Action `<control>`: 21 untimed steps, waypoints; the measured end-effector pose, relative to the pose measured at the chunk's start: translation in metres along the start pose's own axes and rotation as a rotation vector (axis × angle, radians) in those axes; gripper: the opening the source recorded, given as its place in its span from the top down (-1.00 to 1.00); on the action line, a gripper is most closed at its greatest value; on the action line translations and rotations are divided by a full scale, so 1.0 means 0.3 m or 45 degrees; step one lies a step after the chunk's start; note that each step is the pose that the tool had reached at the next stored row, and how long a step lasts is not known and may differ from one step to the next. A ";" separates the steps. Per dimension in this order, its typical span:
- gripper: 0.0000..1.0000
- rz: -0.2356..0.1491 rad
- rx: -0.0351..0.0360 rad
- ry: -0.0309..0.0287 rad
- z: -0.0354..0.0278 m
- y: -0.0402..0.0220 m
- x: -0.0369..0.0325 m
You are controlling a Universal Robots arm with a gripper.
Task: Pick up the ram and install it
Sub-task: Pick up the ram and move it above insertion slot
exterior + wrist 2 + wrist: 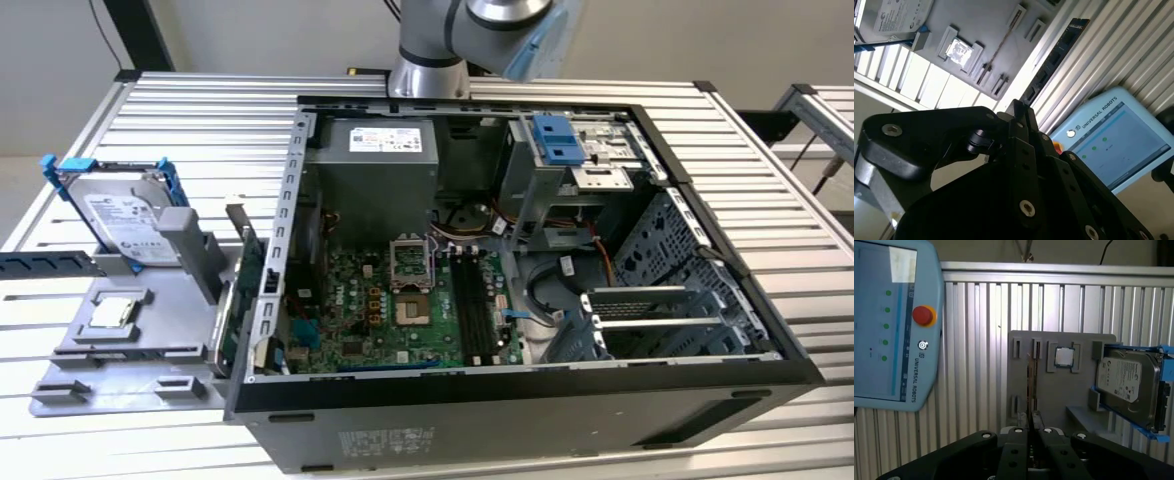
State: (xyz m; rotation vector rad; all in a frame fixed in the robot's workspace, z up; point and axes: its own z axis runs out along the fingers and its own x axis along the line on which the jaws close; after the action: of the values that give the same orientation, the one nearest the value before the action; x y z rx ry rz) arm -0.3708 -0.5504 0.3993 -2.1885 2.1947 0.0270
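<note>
Gripper (1029, 421) grips the ram (1055, 54) by 1 end

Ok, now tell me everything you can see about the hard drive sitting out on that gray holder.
The hard drive is a flat, silver, metal-looking box with a large white printed label on its broad face. A blue plastic bracket wraps its edges, with tabs sticking out at the corners. It stands on edge, tilted rather than lying flat, at one end of the gray holder, beside a gray upright. It sits outside the computer case, toward the exterior view's left.
</note>
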 end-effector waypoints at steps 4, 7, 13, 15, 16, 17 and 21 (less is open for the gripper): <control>1.00 0.000 0.0000 0.0000 0.000 -0.014 0.000; 1.00 0.000 0.0000 -0.0001 0.001 -0.027 0.000; 1.00 0.000 -0.0001 0.0000 0.001 -0.045 0.000; 1.00 0.000 0.0000 0.0000 0.001 -0.052 0.000; 1.00 0.000 -0.0001 0.0000 0.001 -0.057 0.000; 1.00 0.000 -0.0001 0.0000 0.001 -0.062 0.000; 1.00 0.000 0.0000 -0.0001 0.002 -0.085 0.000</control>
State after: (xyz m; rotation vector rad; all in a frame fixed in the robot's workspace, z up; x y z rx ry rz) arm -0.3453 -0.5503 0.3993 -2.1883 2.1948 0.0271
